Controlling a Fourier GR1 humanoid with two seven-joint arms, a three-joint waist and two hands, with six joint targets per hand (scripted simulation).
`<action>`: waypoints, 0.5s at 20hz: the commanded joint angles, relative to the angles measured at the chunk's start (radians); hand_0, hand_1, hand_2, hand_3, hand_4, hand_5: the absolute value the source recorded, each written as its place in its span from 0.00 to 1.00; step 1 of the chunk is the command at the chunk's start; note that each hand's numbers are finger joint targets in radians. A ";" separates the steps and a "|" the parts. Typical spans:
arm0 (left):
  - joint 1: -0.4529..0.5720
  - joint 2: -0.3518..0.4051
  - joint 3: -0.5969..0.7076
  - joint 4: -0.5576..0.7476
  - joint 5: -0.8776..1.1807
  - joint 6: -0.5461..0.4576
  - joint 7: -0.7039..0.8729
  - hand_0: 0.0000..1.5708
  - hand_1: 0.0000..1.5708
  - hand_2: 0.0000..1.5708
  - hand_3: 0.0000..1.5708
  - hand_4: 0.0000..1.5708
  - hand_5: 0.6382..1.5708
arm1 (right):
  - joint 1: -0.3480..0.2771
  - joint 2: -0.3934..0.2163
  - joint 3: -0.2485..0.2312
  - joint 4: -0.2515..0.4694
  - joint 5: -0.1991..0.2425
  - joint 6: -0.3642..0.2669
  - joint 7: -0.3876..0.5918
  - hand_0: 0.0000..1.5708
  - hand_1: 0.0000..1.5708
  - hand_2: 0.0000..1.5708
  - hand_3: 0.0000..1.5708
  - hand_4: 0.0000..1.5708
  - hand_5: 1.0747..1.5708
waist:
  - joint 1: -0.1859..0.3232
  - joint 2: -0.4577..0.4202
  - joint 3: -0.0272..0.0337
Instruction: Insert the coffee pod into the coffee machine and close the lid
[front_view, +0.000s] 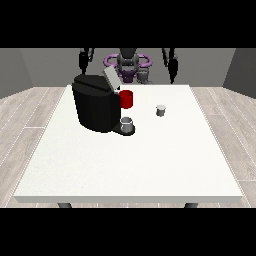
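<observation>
A black coffee machine (95, 107) stands on the white table (130, 165), left of the middle, with its grey lid (111, 79) tilted up and open. A small grey coffee pod (160, 110) sits upright on the table to the right of the machine, apart from it. Both arms hang by the robot's sides at the far edge. The hand at the view's left (84, 62) and the hand at the view's right (173, 70) are both well behind the machine and pod, touching nothing.
A red cup-like part (126, 99) shows at the machine's right side. A grey cup (127, 123) rests on the machine's base in front. A purple and grey frame (128, 62) surrounds the robot's torso.
</observation>
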 joint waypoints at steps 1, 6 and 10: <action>0.014 -0.024 0.003 0.025 0.021 -0.008 -0.045 0.00 0.00 0.00 0.00 0.00 1.00 | 0.020 -0.020 0.024 -0.013 0.036 0.003 0.029 0.00 0.00 0.00 0.00 0.08 1.00 | -0.013 -0.017 0.0569; 0.001 0.035 -0.009 -0.015 -0.012 -0.059 -0.104 0.00 0.00 0.00 0.00 0.00 1.00 | 0.067 -0.031 -0.009 0.039 -0.010 0.034 0.076 0.00 0.00 0.00 0.00 0.08 1.00 | -0.008 -0.046 0.0586; -0.131 0.148 0.093 0.104 -0.072 -0.026 -0.084 0.00 0.00 0.00 0.00 0.00 1.00 | 0.039 0.022 -0.047 -0.020 -0.015 -0.041 -0.060 0.00 0.00 0.00 0.00 0.06 1.00 | -0.131 0.033 0.0587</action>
